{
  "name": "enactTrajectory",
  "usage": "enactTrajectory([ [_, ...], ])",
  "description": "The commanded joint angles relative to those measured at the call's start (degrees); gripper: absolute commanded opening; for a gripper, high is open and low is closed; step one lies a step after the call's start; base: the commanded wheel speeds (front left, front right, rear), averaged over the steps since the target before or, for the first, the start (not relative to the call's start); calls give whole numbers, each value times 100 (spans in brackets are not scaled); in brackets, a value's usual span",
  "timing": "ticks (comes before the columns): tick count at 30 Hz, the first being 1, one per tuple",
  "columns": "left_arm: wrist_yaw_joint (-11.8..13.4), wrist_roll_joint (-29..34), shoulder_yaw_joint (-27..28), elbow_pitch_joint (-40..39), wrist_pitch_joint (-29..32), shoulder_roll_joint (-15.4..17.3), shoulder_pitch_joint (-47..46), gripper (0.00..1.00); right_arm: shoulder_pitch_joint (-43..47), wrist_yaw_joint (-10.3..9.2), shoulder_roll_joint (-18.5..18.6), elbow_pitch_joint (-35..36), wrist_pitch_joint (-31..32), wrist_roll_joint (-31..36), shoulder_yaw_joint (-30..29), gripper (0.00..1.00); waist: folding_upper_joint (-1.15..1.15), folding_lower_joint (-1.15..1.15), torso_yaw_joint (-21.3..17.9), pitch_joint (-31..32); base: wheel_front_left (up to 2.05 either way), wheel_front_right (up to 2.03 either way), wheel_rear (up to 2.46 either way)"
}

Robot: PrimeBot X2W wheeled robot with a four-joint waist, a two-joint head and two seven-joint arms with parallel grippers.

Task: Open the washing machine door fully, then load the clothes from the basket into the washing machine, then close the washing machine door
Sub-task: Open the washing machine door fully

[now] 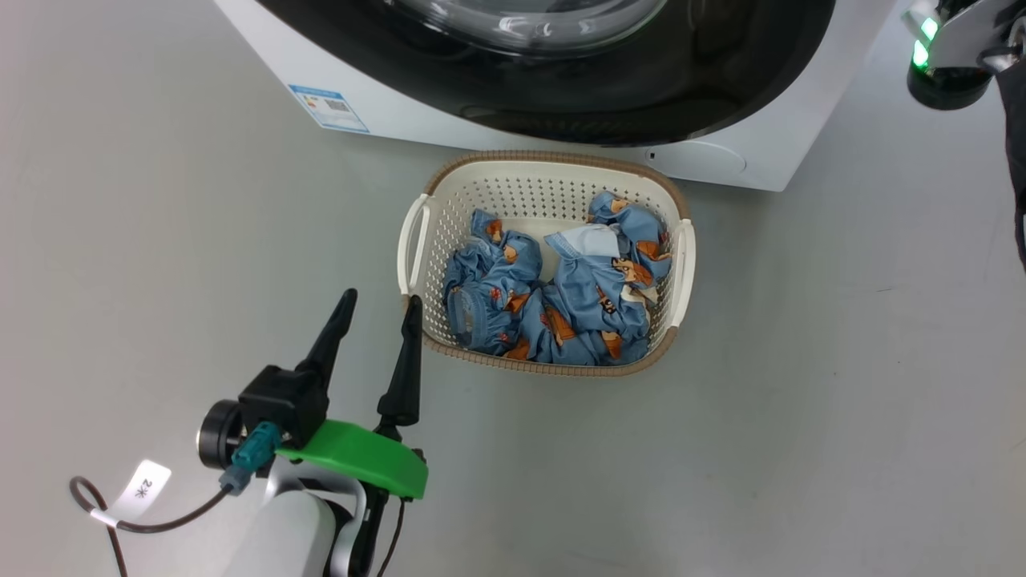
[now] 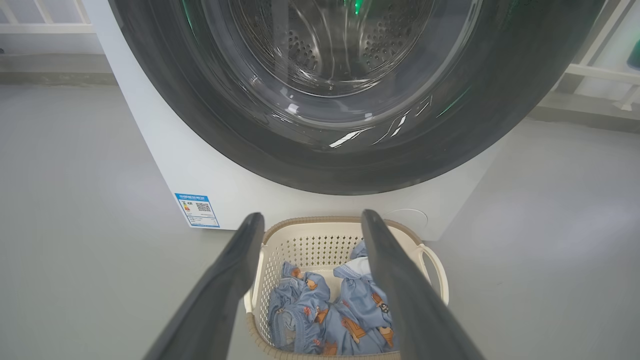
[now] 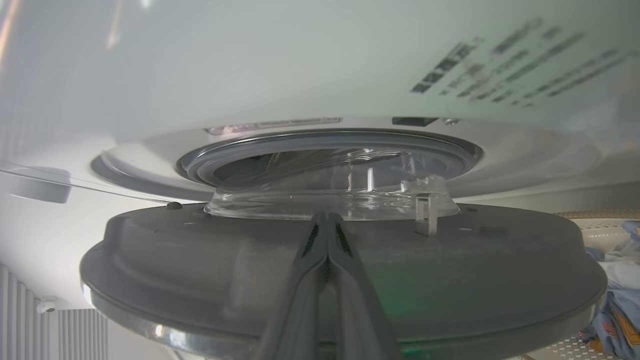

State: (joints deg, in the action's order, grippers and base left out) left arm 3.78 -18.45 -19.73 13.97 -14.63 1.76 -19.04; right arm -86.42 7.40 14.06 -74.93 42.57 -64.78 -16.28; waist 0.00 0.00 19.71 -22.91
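The white washing machine stands at the top of the head view, and its black-rimmed door hangs over the basket. In the right wrist view the door stands ajar, its glass bowl pulled clear of the grey gasket. My right gripper is shut with nothing in it, its fingers lying along the door's grey inner face. The cream basket sits on the floor before the machine with both blue printed bundles of clothes in it. My left gripper is open, just left of the basket.
Grey floor surrounds the basket. My right arm's wrist, with green lights, hangs at the machine's right corner. A blue label marks the machine's lower left corner. White railings stand behind the machine.
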Motion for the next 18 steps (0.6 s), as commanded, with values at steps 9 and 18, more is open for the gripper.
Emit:
enactTrajectory([
  [9, 34, 29, 157, -100, -37, 111, 36, 100, 350, 9, -349, 99, 245, 36, -34, 0, 0, 0, -42, 133, 0, 0, 0],
  [18, 51, 55, 215, -83, -37, 111, 101, 100, 638, 9, -474, 98, 405, 72, -23, 0, 0, 0, -77, 299, 0, 0, 0],
])
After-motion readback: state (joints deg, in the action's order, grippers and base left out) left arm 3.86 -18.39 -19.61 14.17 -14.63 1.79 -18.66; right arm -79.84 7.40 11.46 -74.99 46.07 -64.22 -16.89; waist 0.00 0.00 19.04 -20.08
